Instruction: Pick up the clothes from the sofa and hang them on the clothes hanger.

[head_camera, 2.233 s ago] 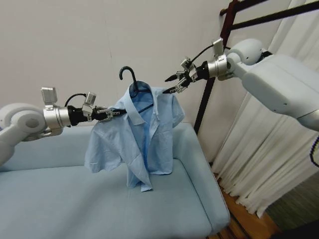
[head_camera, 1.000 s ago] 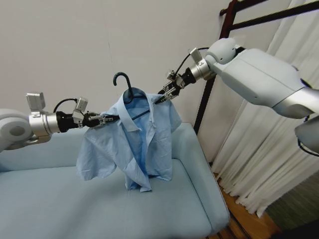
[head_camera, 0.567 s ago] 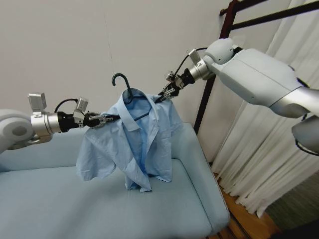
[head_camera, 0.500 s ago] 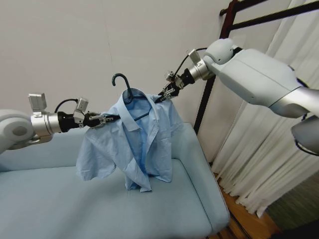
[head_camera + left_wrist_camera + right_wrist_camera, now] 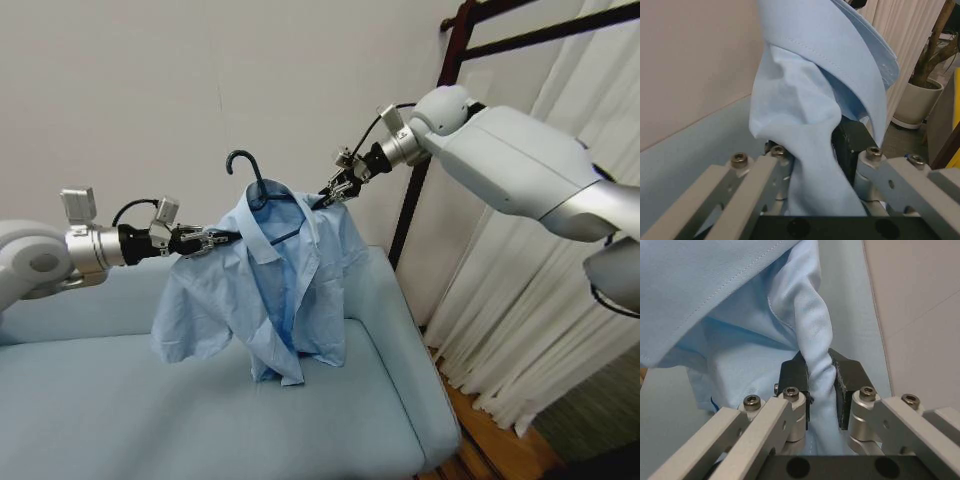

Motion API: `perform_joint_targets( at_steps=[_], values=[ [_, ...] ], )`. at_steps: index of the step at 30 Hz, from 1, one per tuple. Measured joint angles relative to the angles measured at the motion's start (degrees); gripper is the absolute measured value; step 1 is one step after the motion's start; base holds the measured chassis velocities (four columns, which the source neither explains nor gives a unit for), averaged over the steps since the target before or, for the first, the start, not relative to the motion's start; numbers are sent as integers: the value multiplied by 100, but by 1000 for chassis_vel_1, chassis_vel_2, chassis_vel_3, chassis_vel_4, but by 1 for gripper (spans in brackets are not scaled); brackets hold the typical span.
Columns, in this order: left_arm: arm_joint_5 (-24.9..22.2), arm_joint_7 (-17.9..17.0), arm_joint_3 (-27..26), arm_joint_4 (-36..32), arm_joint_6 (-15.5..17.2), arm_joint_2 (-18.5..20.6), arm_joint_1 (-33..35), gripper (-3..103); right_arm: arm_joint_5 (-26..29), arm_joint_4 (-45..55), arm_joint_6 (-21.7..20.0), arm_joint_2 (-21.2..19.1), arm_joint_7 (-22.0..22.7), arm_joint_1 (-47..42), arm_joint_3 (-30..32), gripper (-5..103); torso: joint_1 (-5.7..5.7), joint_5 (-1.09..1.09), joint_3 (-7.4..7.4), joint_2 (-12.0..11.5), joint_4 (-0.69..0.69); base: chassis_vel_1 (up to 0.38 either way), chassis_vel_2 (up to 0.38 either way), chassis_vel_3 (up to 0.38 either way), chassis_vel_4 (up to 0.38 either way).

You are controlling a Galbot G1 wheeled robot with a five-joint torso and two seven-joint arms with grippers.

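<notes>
Head view: left gripper (image 5: 223, 238) and right gripper (image 5: 323, 200) each clenched on a shoulder of the blue shirt (image 5: 275, 290), holding it on its hanger (image 5: 258, 173) above the sofa (image 5: 150, 410).

We were in what looked like a home living room. A pale blue upholstered sofa (image 5: 200, 420) stood against a plain off-white wall (image 5: 130, 80). Beside it, a dark brown wooden clothes rack (image 5: 413, 200) rose in front of long white pleated curtains (image 5: 520, 320), which hung down to a warm-toned wooden plank floor (image 5: 485, 445). In the left wrist view we saw a houseplant in a round white pot (image 5: 912, 102).
</notes>
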Motion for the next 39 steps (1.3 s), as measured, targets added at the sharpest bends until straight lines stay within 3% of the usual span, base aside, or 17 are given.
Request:
perform_joint_targets(
  at_steps=[2,5,11,14,17,22,31,39],
  values=[
    [2,-10,0,5,-8,4,1,31,8,17,1,-17,-4,-14,24,12,0,0,0,0,1,0,0,0,0],
    [6,-25,0,10,-10,3,1,37,28,52,2,-47,-4,-30,43,11,0,0,0,0,0,0,0,0,0],
    [9,-44,-2,5,-10,4,-1,64,115,178,-3,-135,124,-68,95,10,0,1,0,0,0,0,0,0,0],
    [12,-57,-8,3,-10,12,-4,70,140,192,-17,-151,152,-90,147,10,0,0,0,0,0,0,0,0,0],
    [20,-65,-21,1,-9,34,-5,86,165,288,-81,-208,207,-117,189,10,0,0,0,0,0,0,0,0,0],
    [27,-99,-37,6,-5,37,-9,98,221,453,-100,-295,371,-216,281,9,0,0,0,0,0,0,0,0,0],
    [89,-104,-62,58,-6,33,-42,100,348,938,-24,-604,984,-405,486,9,0,1,0,0,0,0,0,0,0],
    [166,-194,-62,214,-32,-57,-183,100,441,1371,19,-902,1258,-464,526,9,0,1,0,0,0,0,0,0,0]
  ],
)
